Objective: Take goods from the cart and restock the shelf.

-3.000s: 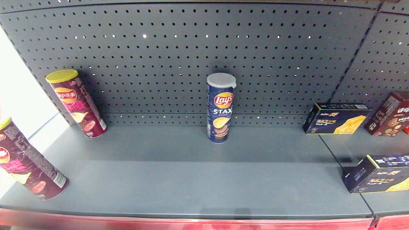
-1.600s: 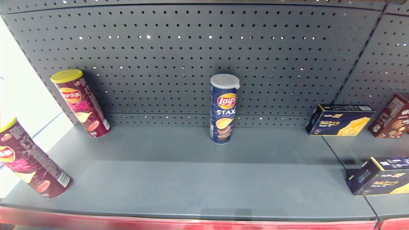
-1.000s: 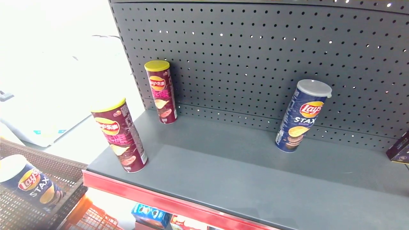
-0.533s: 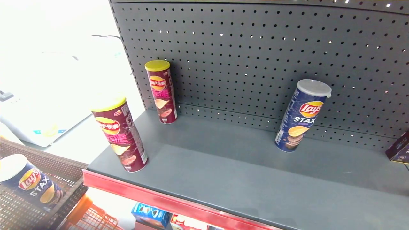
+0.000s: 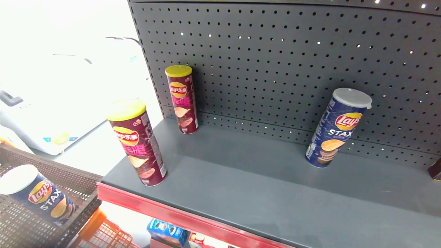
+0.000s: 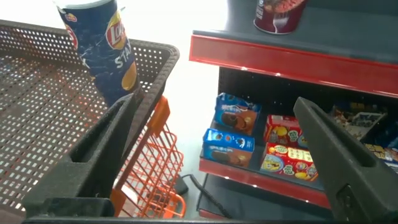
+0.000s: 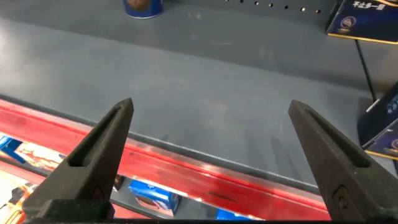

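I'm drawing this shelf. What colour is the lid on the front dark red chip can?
Yellow lid; the head view shows it best.

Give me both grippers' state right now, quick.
Left gripper: open, holding nothing.
Right gripper: open, holding nothing.

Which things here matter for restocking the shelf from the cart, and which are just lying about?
Job: cart; loose blue can in it; shelf.
Lying about: front maroon can; rear maroon can; shelved blue can; snack boxes below.
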Controlling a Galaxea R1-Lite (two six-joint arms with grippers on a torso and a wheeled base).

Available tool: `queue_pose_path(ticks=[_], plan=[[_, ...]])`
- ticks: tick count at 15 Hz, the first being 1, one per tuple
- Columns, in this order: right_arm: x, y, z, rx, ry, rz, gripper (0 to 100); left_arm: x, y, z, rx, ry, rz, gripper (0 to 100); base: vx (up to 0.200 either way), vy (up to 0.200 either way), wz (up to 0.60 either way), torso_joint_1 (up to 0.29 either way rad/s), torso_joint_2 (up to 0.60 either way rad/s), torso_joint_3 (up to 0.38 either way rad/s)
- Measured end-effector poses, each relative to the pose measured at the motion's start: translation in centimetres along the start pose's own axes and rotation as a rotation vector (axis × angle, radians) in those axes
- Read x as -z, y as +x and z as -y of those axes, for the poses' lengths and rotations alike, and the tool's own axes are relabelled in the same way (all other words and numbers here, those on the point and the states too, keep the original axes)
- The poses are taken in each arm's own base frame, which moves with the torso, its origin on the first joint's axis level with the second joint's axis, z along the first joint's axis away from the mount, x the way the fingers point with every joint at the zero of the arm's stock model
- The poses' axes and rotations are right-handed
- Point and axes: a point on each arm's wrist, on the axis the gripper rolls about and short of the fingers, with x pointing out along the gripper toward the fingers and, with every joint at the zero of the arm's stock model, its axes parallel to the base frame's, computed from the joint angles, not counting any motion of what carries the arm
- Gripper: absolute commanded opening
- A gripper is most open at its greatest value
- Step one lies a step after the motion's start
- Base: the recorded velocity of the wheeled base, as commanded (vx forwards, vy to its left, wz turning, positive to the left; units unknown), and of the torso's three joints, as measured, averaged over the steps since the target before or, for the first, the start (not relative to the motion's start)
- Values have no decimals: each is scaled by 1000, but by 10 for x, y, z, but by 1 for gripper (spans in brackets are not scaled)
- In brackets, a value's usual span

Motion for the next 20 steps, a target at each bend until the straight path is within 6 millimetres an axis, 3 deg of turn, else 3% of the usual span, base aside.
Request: queue_pose_path(ticks=[8, 14, 20], plan=[[0, 0, 0, 0, 0, 0, 100, -1, 0, -1, -51, 6, 6, 100, 0, 0, 0, 0, 0, 0], [0, 0, 0, 0, 0, 0, 100, -37, -6, -3, -157, 55, -12, 100, 0, 0, 0, 0, 0, 0], [0, 0, 0, 0, 0, 0, 100, -74, 31, -7, -342, 93, -219, 100, 0, 0, 0, 0, 0, 0]])
